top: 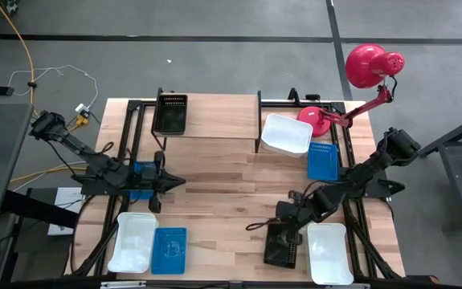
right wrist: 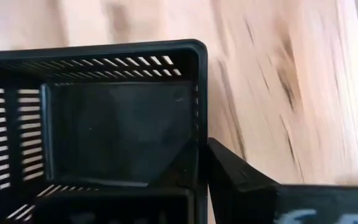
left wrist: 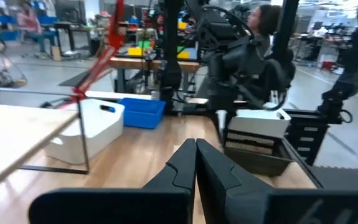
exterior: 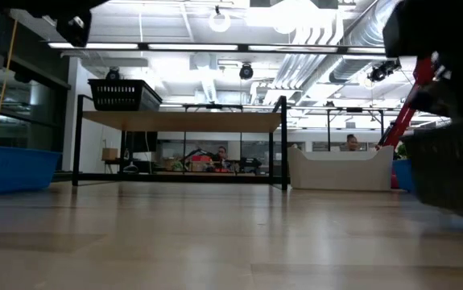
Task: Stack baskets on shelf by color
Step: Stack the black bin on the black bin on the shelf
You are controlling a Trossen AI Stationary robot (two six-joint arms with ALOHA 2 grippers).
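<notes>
My right jaws (top: 288,234) are pinched together on the wall of the small black perforated plastic basket (top: 282,245) at the near edge of the tabletop (top: 214,201), just beside a larger white rounded plastic basket (top: 329,253). The grip is thin and on one wall only, so I judge the basket could tilt or slip out when lifted. My left jaws (top: 170,182) wait pressed together near the left edge. Toward the near-left corner lie another white basket (top: 132,242) and a small blue plastic basket (top: 169,249). Farther off stands the low light-wood shelf (top: 214,116) with a black basket (top: 170,112) on it, which mine could knock when set down.
</notes>
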